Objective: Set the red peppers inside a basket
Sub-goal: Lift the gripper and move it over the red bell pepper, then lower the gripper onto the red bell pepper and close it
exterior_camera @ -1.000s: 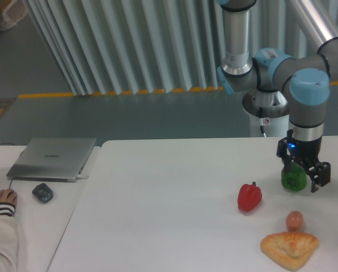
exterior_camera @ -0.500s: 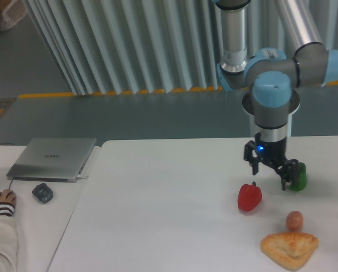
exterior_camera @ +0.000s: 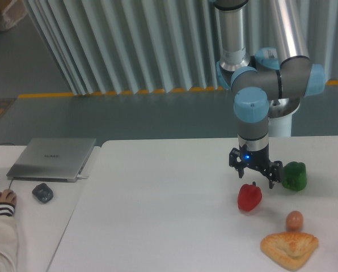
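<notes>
The red pepper (exterior_camera: 249, 196) sits upright on the white table (exterior_camera: 157, 215), glossy, with a short dark stem. My gripper (exterior_camera: 255, 177) hangs just above it and slightly behind, fingers spread open, one toward the left and one toward the right, with nothing held between them. No basket shows in this view.
A green bell pepper (exterior_camera: 294, 175) rests right of the gripper. A brown egg-like ball (exterior_camera: 294, 220) and a bread pastry (exterior_camera: 289, 248) lie at the front right. A closed laptop (exterior_camera: 53, 158), a mouse (exterior_camera: 42, 192) and a person's hand (exterior_camera: 1, 198) are on the left side table.
The gripper has travelled left from over the green pepper to a spot above the red pepper. The green pepper now stands uncovered; the red pepper has not moved.
</notes>
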Controlling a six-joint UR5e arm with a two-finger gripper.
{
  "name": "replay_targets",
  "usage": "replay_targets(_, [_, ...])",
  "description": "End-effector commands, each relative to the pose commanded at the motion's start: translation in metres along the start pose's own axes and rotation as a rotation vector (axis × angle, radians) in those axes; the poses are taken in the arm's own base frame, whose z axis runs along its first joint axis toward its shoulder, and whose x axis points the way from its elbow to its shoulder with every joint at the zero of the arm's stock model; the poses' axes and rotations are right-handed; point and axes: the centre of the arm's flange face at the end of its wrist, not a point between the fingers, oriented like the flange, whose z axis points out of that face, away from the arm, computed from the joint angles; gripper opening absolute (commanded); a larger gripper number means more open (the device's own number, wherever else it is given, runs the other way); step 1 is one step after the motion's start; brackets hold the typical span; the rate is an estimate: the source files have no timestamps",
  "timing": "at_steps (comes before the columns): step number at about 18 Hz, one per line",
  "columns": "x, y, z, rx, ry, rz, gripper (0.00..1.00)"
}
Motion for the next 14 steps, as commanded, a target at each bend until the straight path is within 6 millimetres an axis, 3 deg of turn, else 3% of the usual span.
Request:
replay_targets(6, [-0.004, -0.022, -0.001, 0.013, -0.002, 0.003, 1.00])
replay_targets(11, [-0.007, -0.029, 0.002, 0.014, -0.003, 0.011, 1.00])
replay_targets(14, [-0.010, -0.034, 0.015, -0.002, 0.006, 0.015, 1.00])
